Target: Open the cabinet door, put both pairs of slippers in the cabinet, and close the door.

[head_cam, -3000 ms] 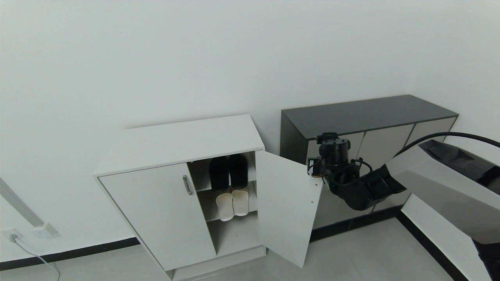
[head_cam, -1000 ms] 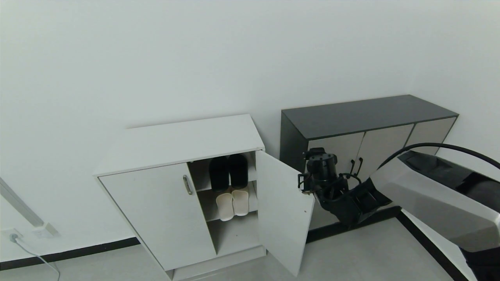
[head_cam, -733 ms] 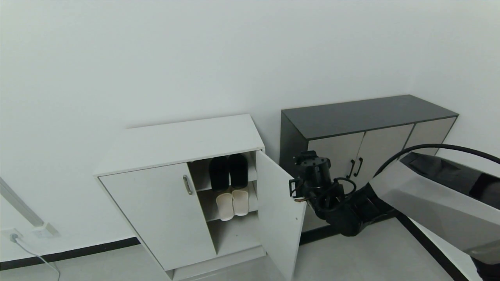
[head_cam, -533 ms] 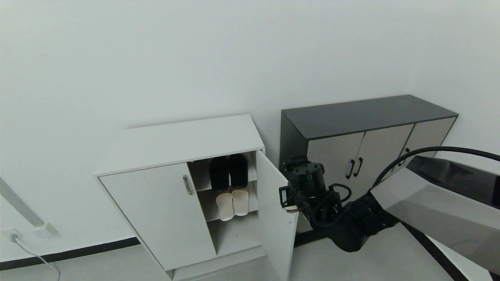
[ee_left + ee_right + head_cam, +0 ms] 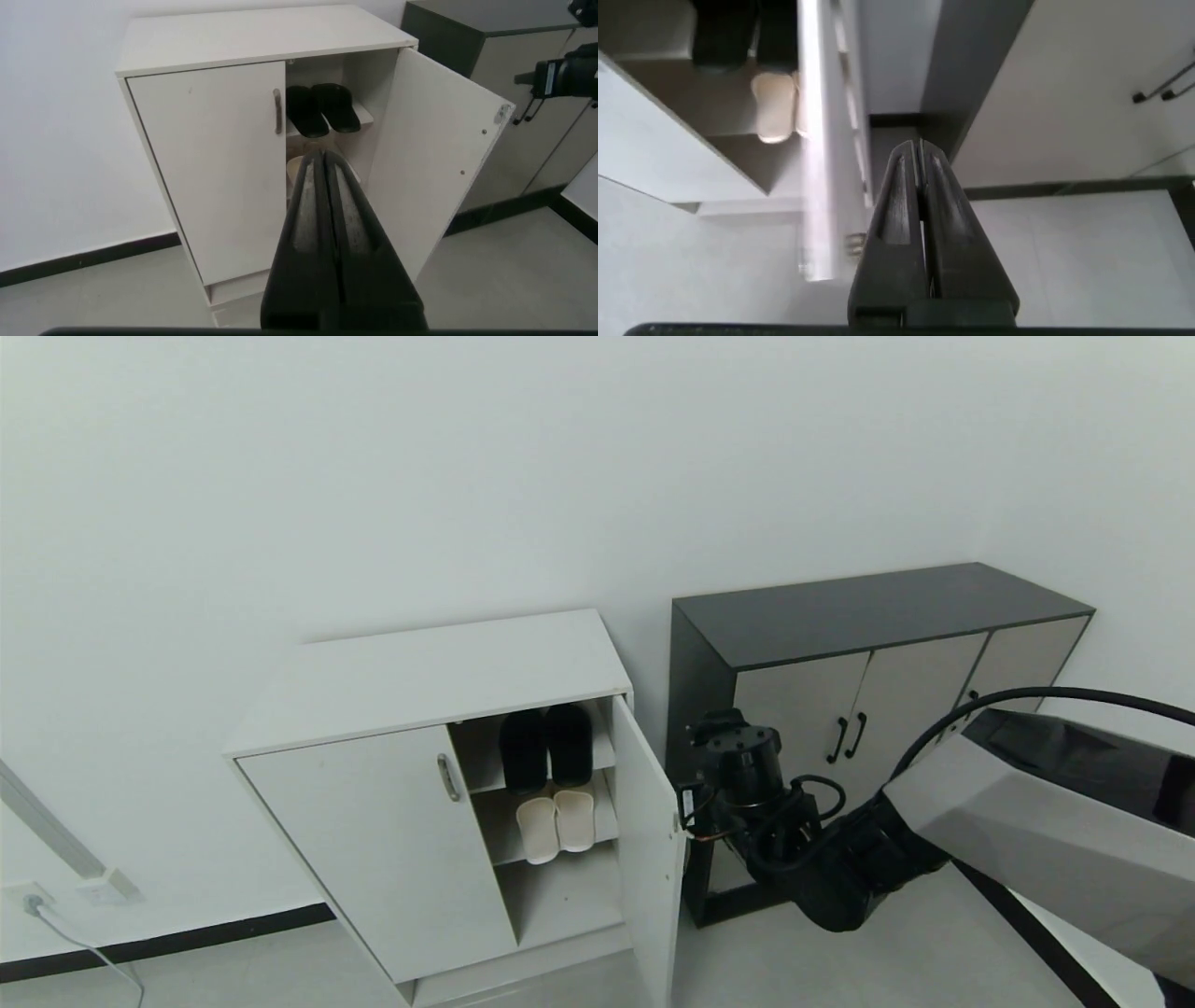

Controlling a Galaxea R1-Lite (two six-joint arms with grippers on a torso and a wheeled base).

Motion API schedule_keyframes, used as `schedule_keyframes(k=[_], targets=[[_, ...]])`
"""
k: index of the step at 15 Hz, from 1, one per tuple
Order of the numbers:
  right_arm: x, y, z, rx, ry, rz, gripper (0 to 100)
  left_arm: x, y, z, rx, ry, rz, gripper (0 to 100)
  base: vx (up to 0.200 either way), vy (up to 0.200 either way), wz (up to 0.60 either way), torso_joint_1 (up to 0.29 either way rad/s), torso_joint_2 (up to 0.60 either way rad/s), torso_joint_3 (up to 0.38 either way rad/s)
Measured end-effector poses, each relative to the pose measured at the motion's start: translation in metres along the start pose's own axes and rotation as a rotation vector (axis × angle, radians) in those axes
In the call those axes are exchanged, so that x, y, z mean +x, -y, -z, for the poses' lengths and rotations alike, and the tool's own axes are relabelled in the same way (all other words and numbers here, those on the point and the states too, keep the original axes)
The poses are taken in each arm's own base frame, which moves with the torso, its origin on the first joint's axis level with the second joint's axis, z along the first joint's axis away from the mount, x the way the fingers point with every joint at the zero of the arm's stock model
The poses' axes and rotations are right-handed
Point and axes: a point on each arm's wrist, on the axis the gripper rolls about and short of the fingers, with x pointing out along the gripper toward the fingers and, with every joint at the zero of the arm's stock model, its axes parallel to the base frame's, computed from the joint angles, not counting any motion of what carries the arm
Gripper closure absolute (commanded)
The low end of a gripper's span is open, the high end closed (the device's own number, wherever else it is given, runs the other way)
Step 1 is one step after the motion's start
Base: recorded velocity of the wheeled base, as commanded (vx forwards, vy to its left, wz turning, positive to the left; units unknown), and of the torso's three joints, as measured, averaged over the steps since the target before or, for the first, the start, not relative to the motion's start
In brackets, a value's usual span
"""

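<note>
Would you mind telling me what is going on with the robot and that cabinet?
The robot is closing the cabinet. Its right gripper, shut, sits at the outer face of the door, which is still mostly open. Both pairs are already inside, the black slippers above the white slippers. The left gripper hangs shut in front of the cabinet.

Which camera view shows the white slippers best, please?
The head view: both white slippers lie unobstructed on the middle shelf. In the left wrist view the left gripper covers most of them; the right wrist view catches part.
</note>
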Motion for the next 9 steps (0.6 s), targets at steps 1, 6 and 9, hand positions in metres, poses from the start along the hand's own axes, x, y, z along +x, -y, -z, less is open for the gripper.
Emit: schedule_keyframes(k=[1, 6, 9], targets=[[0.0, -0.004, 0.004, -0.006, -0.009, -0.013, 100, 0.0, 0.0, 0.0, 0.0, 0.0, 0.0, 100, 0.0, 0.0, 0.0, 0.0, 0.0, 0.0], [-0.018, -0.035, 0.02, 0.009, -0.049, -0.131, 100, 0.0, 0.0, 0.0, 0.0, 0.0, 0.0, 100, 0.0, 0.0, 0.0, 0.0, 0.0, 0.0], [-0.046, -0.051, 0.018, 0.011, -0.049, -0.229, 100, 0.0, 0.0, 0.0, 0.0, 0.0, 0.0, 100, 0.0, 0.0, 0.0, 0.0, 0.0, 0.0]])
